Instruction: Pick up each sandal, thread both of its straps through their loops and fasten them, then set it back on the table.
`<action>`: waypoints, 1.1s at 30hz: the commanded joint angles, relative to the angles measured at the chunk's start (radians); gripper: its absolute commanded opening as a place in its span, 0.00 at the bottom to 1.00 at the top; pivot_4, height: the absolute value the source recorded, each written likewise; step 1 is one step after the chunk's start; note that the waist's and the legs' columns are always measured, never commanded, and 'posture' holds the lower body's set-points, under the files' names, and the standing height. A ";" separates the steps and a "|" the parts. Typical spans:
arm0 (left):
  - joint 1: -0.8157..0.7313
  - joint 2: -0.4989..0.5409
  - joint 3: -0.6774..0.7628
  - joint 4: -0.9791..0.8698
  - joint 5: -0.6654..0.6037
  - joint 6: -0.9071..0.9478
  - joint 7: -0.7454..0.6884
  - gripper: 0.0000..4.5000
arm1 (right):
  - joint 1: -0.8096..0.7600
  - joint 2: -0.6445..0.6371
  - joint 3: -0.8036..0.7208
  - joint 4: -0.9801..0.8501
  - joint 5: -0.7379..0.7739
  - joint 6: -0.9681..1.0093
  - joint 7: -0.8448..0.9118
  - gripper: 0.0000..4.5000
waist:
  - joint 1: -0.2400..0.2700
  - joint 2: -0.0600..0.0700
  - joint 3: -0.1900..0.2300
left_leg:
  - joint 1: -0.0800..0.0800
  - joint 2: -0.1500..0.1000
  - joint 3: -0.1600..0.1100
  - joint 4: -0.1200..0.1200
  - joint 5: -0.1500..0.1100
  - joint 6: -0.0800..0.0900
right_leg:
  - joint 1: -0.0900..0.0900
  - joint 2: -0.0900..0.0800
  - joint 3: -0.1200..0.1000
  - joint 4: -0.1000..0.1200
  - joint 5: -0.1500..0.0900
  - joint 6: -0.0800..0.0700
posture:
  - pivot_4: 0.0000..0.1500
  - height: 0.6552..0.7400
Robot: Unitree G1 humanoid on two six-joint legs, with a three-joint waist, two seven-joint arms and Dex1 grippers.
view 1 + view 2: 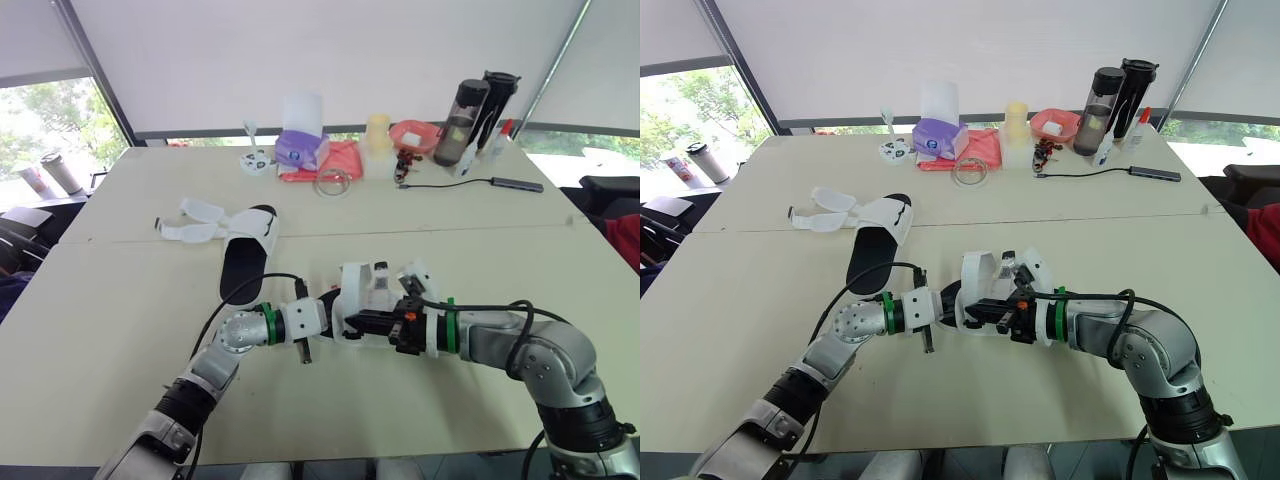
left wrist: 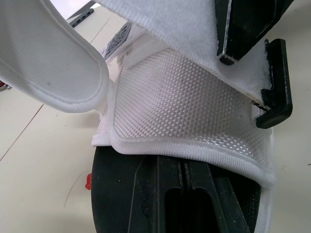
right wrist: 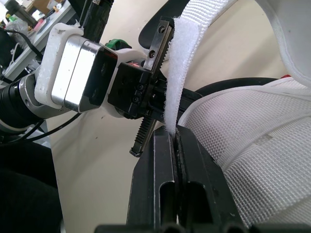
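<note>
We see the L gripper (image 2: 182, 162) and R gripper (image 3: 174, 138) meeting nose to nose over the near-centre of the table (image 1: 120, 300), w/ one sandal (image 1: 365, 290) held btwn them. We can't tell if it's lifted clear of the tabletop or resting on it.

L gripper: fingers pressed together, tucked into the sandal under the hem of its white mesh upper (image 2: 184, 97). The black sole (image 2: 112, 194) sits just beside them.

R gripper: fingers closed tight on a white fuzzy strap (image 3: 177, 73), which runs up out of the pinch and past the L gripper's black body. In the L wrist view we see the R fingers (image 2: 243, 24) biting that strap just above the mesh. A 2nd strap flap (image 2: 63, 63) curls open next to it, loose, not fastened.

The other sandal (image 1: 245, 255) lies flat on the table, well apart from the grippers, further back and to the robot's left. Its black side faces up, and its white straps (image 1: 195, 220) are splayed open toward the left.

Along the far edge we see bottles (image 1: 470, 120), a purple pack (image 1: 300, 150), a red cloth (image 1: 335, 160), a clear ring (image 1: 333, 183) and a cable w/ hub (image 1: 515, 184), all well away from both sandals.
</note>
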 commanded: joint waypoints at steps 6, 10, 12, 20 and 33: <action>0.035 0.023 -0.013 0.114 0.065 0.068 0.010 0.00 | 0.023 -0.036 0.039 -0.053 -0.009 -0.004 0.036 0.01 | 0.000 0.000 0.000 | 0.000 0.000 0.000 0.000 0.000 0.000 | 0.000 0.000 0.000 0.000 0.000 0.000 | 1.00 1.00; 0.035 0.022 -0.013 0.114 0.065 0.068 0.011 0.00 | 0.025 -0.045 0.057 -0.056 -0.023 -0.009 0.037 0.01 | 0.000 0.000 0.000 | 0.000 0.000 0.000 0.000 0.000 0.000 | 0.000 0.000 0.000 0.000 0.000 0.000 | 1.00 1.00; 0.035 0.021 -0.013 0.114 0.065 0.069 0.012 0.00 | 0.024 -0.051 0.066 -0.053 -0.034 -0.013 0.039 0.01 | 0.000 0.000 0.000 | 0.000 0.000 0.000 0.000 0.000 0.000 | 0.000 0.000 0.000 0.000 0.000 0.000 | 1.00 1.00; 0.035 0.022 -0.012 0.114 0.065 0.068 0.014 0.00 | -0.003 -0.078 0.138 -0.039 -0.129 -0.043 0.041 0.01 | -0.001 -0.001 0.000 | 0.000 0.000 0.000 0.000 0.000 0.000 | 0.000 -0.002 0.000 -0.001 0.000 0.000 | 1.00 1.00; 0.036 0.025 -0.015 0.117 0.065 0.064 0.015 0.00 | 0.014 -0.059 0.089 -0.054 -0.132 -0.076 0.056 0.40 | -0.001 -0.001 0.000 | 0.000 0.000 0.000 0.000 0.000 0.000 | 0.000 -0.003 0.000 -0.002 0.000 0.000 | 1.00 1.00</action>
